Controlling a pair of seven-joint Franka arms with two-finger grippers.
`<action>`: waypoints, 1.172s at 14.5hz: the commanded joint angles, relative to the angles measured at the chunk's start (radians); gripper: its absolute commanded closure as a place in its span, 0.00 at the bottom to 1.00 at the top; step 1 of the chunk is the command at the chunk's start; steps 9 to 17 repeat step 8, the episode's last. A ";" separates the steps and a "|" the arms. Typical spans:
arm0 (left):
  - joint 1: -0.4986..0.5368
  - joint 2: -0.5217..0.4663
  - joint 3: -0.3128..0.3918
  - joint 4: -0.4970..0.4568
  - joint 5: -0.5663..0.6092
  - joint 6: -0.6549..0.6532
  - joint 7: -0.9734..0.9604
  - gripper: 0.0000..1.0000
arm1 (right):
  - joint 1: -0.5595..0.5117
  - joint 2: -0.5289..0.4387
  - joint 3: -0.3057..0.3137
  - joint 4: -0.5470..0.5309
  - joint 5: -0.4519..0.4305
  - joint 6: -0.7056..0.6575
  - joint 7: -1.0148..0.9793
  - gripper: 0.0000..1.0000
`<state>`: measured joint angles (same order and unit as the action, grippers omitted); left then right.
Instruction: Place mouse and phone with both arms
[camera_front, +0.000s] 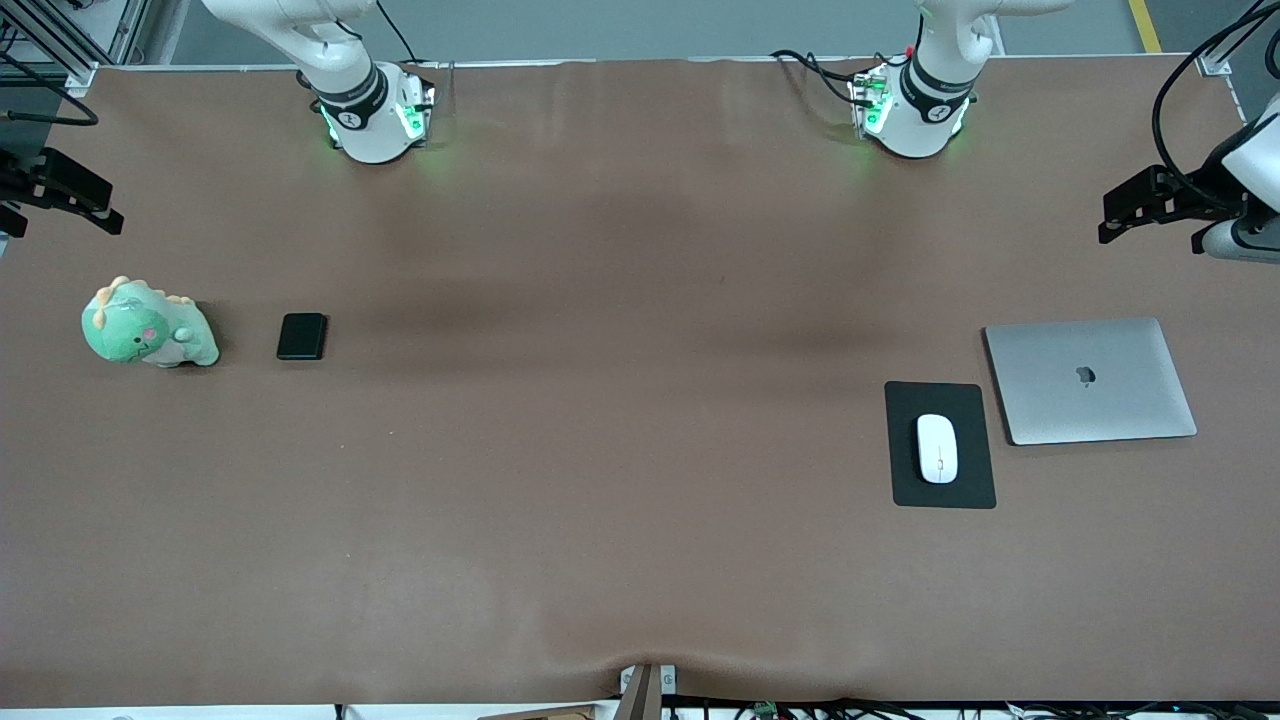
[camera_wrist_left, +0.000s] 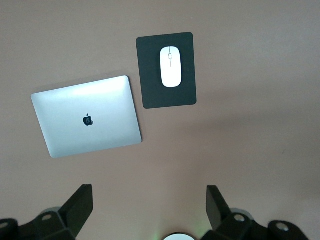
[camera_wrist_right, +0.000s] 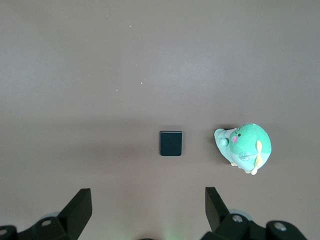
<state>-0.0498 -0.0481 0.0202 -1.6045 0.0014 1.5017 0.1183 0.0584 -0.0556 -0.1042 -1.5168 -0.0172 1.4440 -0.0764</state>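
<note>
Mouse on pad

One worktop carries everything, covered in brown.

Two arms rise from two green-lit bases, and each ends in one claw: the left claw and the right claw, two in all, each with two fingers spread apart.

Below the left claw lie three things: one white mouse, one black pad under it, and one closed silver laptop just beside the pad.

Below the right claw lie two things: one black phone and one green plush toy near it.

That makes five loose things on the worktop, one of each kind.
</note>
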 joint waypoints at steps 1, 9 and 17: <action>0.001 0.008 0.001 0.018 0.000 -0.015 -0.006 0.00 | 0.001 0.013 0.007 0.026 -0.016 -0.016 0.009 0.00; 0.002 0.008 0.001 0.018 0.000 -0.015 -0.005 0.00 | 0.006 0.007 0.012 0.024 -0.015 -0.048 0.017 0.00; 0.002 0.008 0.001 0.018 0.000 -0.015 -0.005 0.00 | 0.006 0.007 0.012 0.024 -0.015 -0.048 0.017 0.00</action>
